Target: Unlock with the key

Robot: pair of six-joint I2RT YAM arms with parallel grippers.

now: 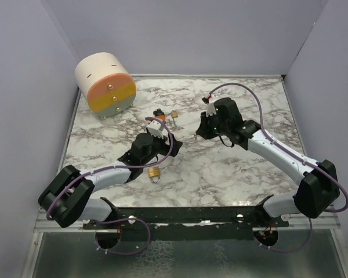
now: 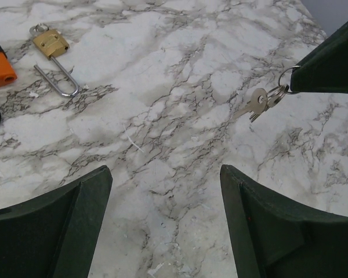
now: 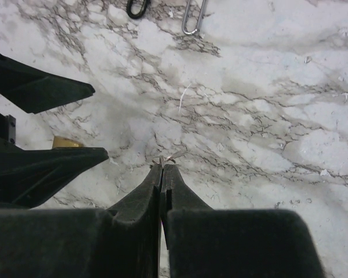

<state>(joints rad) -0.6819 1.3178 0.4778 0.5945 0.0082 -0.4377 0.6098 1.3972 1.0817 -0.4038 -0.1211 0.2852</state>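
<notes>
My right gripper is shut on a key ring, and small silver keys stick out past its tips, well above the marble table. The keys also show in the left wrist view, hanging from the right gripper's finger. My left gripper is open and empty, close to the left of the right gripper. A brass padlock with a long silver shackle lies on the table beyond both grippers; it also shows in the top view.
A second brass padlock lies beside the left arm. An orange and black lock lies next to the long-shackle padlock. A large cream, orange and grey cylinder stands at the back left. Walls enclose the table.
</notes>
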